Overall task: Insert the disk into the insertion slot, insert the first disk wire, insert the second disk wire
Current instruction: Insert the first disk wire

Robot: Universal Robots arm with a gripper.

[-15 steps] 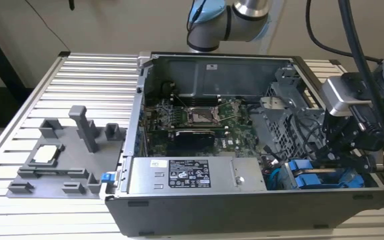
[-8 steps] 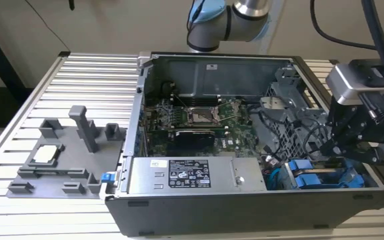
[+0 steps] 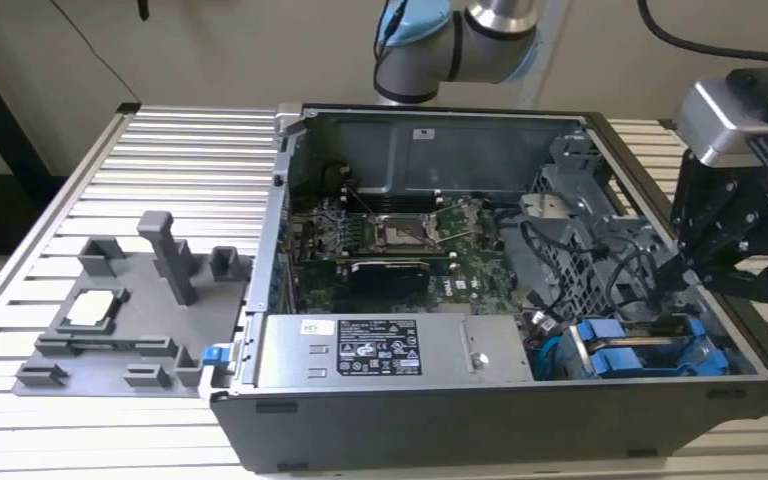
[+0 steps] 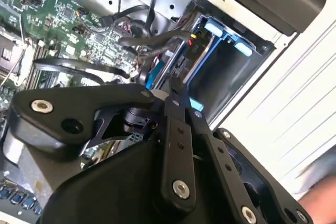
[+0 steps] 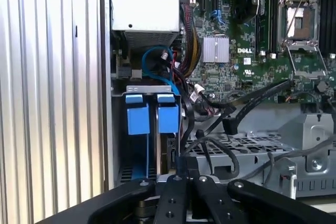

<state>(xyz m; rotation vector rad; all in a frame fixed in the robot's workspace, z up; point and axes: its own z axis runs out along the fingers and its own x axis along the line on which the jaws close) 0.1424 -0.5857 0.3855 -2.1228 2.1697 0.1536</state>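
At the exterior view's left, a grey fixture (image 3: 131,330) with several upright posts lies on the ribbed metal table (image 3: 157,140). Beside it stands the open computer case (image 3: 491,430). Inside the case, the green motherboard (image 3: 398,235) is in the middle. The silver power supply (image 3: 371,350) with a white label is at the near wall.

Further to the exterior view's right is a perforated grey cage (image 3: 584,250), with black cables (image 5: 247,100) lying loosely over it. In the near right corner of the case is the insertion slot (image 5: 155,88). Two blue carriers stand in this bay side by side, one (image 5: 137,120) just beside the other (image 5: 168,119). Both are pushed in to the same depth. I cannot tell which of them holds the disk.

The gripper (image 3: 678,280) hangs over this corner at the exterior view's right edge, and its tips reach down close to the blue carriers and the cables. In both wrist views the fingers (image 4: 176,129) come together to a narrow point. I cannot tell if something is pinched between them. The robot arm (image 3: 451,45) shows behind the case.
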